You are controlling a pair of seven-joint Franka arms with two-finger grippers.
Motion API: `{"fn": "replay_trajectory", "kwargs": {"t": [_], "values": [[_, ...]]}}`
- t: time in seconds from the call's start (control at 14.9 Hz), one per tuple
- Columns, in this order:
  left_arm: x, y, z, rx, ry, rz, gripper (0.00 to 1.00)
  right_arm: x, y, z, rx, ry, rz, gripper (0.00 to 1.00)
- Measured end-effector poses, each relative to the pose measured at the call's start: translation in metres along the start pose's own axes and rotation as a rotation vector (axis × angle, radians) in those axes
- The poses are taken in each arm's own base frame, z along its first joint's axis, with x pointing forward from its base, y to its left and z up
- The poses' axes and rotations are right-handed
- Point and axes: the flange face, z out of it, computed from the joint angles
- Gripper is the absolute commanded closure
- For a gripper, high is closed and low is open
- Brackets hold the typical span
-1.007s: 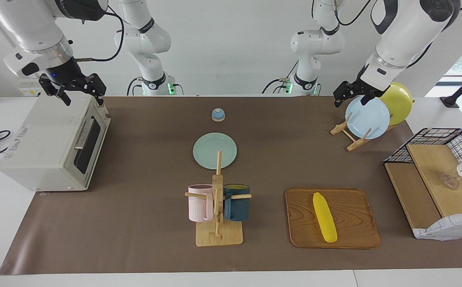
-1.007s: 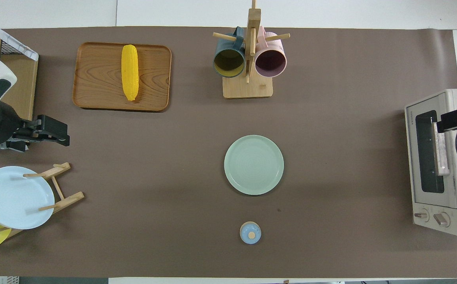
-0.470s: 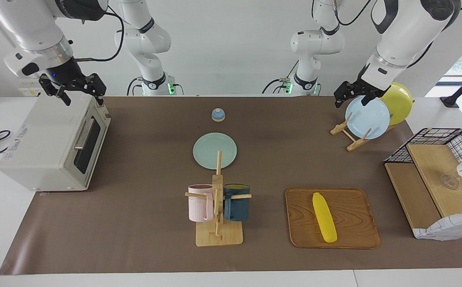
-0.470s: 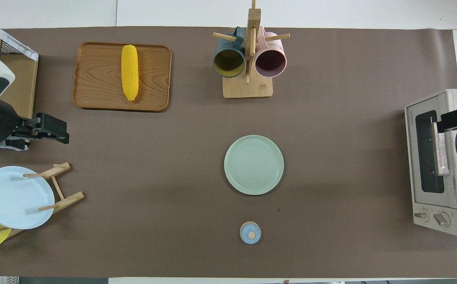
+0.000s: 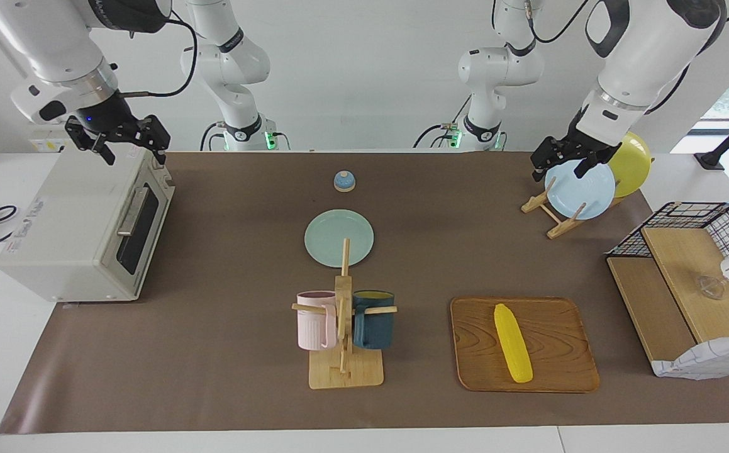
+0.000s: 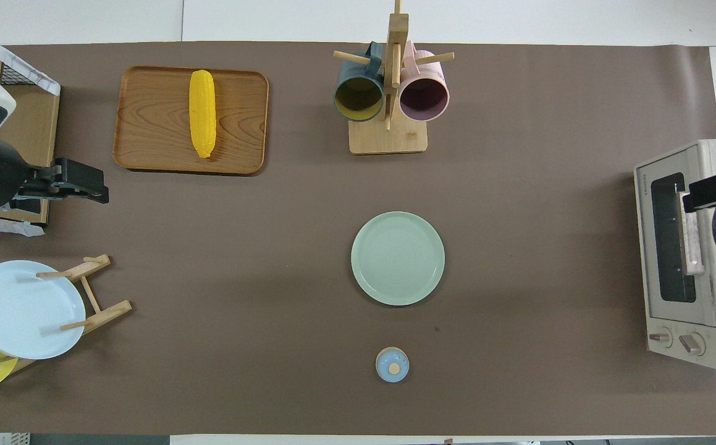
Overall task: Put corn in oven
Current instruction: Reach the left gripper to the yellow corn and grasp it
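Corn (image 5: 512,343): lay on the wooden tray (image 5: 559,327).
Oven (image 5: 81,226): door shut.
Left gripper (image 5: 564,165): hung open and empty above the plate rack (image 5: 550,211).
Right gripper (image 5: 130,143): open, empty, over the oven.

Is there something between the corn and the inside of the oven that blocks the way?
Yes. The oven door is closed, so the corn, lying on the wooden tray, cannot go in yet. The mug rack stands on the table between tray and oven, so a low straight path would meet it.
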Motion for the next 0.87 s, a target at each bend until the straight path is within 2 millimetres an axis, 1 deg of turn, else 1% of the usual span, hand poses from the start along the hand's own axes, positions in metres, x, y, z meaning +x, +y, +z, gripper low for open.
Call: {"fn": "replay_trajectory", "kwargs": {"t": [0.13, 0.2, 0.4, 0.47, 0.6, 0.74, 0.81, 0.87], "values": [[0.034, 0.005, 0.023, -0.003, -0.027, 0.003, 0.0, -0.001, 0.003, 0.012, 0.001, 0.01, -0.004, 1.0], [0.054, 0.008, 0.04, -0.004, -0.045, 0.007, 0.0, 0.0, 0.008, 0.023, 0.0, 0.036, -0.015, 1.0], [0.109, 0.029, 0.106, 0.001, -0.087, 0.038, 0.0, -0.003, 0.028, 0.07, -0.004, 0.059, -0.044, 1.0], [0.125, 0.035, 0.127, 0.0, -0.096, 0.045, 0.0, -0.005, 0.032, 0.081, -0.015, 0.055, -0.043, 1.0], [0.156, 0.045, 0.169, -0.005, -0.103, 0.053, 0.0, -0.007, 0.037, 0.092, -0.032, 0.061, -0.039, 1.0], [0.184, 0.049, 0.208, -0.02, -0.062, 0.056, 0.0, -0.009, 0.044, 0.102, -0.057, 0.06, -0.021, 1.0], [0.194, 0.049, 0.221, -0.027, -0.039, 0.062, 0.0, -0.01, 0.047, 0.108, -0.085, 0.049, -0.01, 1.0], [0.199, 0.048, 0.228, -0.029, -0.027, 0.071, 0.0, -0.011, 0.049, 0.115, -0.108, 0.037, 0.001, 1.0]]}}
